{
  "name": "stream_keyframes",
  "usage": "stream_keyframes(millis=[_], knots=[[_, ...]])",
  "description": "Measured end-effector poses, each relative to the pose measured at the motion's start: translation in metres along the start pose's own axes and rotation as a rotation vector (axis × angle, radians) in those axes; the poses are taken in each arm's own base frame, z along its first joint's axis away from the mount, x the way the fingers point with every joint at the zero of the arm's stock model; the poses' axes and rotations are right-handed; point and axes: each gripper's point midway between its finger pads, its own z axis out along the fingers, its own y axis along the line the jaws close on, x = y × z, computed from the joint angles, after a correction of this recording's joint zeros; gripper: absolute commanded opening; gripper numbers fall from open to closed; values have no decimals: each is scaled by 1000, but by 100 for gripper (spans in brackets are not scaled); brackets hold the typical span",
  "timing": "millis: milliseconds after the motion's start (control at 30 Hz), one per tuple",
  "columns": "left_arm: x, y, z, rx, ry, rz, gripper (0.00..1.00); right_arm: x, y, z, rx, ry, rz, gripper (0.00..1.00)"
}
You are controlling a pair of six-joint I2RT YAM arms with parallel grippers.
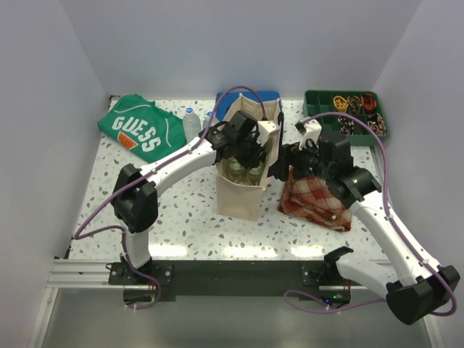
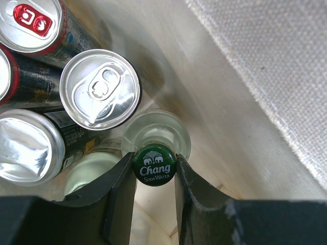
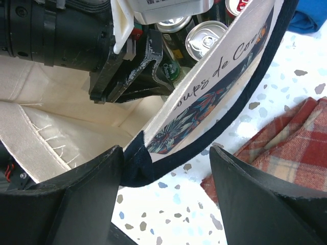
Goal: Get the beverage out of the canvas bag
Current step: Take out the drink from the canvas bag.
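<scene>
Evidently, the soda-water bottle [image 2: 156,131] is clenched at its green cap by the left gripper [image 2: 155,164], so that it can be drawn straight up. It stands upright inside the canvas bag [image 2: 265,66]. The bag's navy rim is straddled, unpinched, by the spread jaws of the right gripper [image 3: 166,155] (presumably to steady the mouth). Four cans [image 2: 99,89] and two glass bottles are counted.
</scene>
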Motion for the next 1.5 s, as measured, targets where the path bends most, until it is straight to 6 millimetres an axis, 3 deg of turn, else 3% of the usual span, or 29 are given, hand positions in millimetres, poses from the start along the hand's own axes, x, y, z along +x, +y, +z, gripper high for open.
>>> stream_keyframes(millis=[833,1500], knots=[[3,-1,-11,-11,43,-20,0,-11,-1,-5,14,-55,-7,72],[-22,-6,-28,-12,1,-15,0,-9,-2,-2,14,-54,-7,72]])
